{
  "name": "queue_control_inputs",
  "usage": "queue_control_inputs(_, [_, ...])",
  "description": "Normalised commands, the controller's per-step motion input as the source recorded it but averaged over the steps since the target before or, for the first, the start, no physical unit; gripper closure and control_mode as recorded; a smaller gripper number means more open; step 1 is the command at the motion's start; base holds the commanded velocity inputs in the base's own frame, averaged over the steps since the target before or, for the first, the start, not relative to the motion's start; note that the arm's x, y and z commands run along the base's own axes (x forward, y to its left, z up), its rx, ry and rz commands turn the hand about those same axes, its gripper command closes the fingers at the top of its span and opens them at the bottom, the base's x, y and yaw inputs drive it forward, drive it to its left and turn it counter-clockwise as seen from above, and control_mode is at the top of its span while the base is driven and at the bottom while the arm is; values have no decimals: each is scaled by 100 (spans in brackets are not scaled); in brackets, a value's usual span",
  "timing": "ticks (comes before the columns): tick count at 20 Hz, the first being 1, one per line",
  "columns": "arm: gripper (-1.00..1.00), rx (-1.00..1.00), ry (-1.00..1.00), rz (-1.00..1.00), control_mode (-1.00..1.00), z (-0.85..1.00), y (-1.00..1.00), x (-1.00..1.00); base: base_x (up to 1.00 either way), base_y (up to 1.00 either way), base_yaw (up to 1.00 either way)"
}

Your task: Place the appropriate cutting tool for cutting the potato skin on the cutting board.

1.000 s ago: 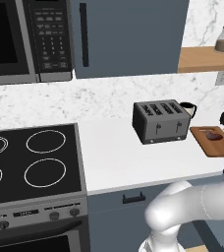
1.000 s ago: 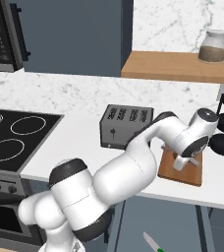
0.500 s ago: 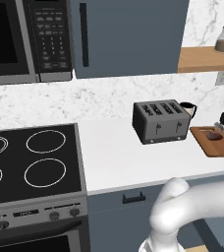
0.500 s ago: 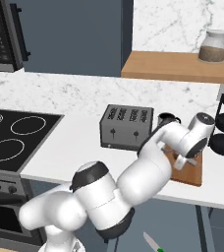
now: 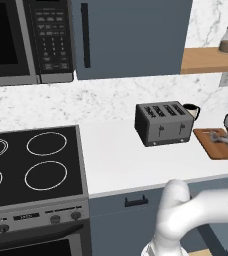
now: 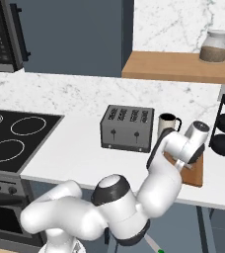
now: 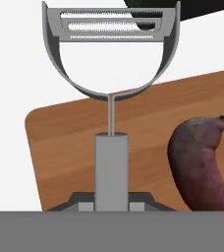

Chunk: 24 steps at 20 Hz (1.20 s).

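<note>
Across the three views there is one peeler (image 7: 111, 88), one potato (image 7: 200, 165), one cutting board (image 7: 74, 147), one toaster (image 5: 163, 123), one mug (image 6: 167, 123) and one jar (image 6: 213, 46). At the centre of the hand view the gripper (image 7: 111, 204) is clamped on the peeler's short straight handle, with the tool pointing up the frame. It is slim grey metal, a thin stem opening into a rounded loop crossed at the top by a slotted blade bar; the loop reaches past the board's edge over white counter. The potato, a dark reddish-brown lump, lies on the orange-brown wooden board at the lower right of that view, just beside the handle but apart from it. At the right edge of the left base view the board sits on a white counter (image 5: 116, 155), right of the grey four-slot toaster and the mug. A black stove top (image 5: 31, 165) fills the lower left, a microwave (image 5: 26, 40) and blue-grey cabinet (image 5: 131, 35) hang above, and the jar stands on a wooden shelf (image 6: 173, 66) against marble wall.
</note>
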Motion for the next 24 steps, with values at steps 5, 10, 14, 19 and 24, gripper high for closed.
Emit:
queue_control_inputs(5, [100, 0, 0, 5, -100, -42, 1, 13, 0, 0, 0])
queue_control_inputs(10, [100, 0, 0, 3, -100, -33, 0, 2, 0, 0, 0])
queue_control_inputs(14, [-100, 0, 0, 2, -100, -25, 2, 0, 0, 0, 0])
queue_control_inputs(19, [-100, 0, -5, 1, -100, -3, 0, -8, 0, 0, 0])
queue_control_inputs(24, [-100, 0, -15, 0, -100, 72, 0, -55, 0, 0, 0])
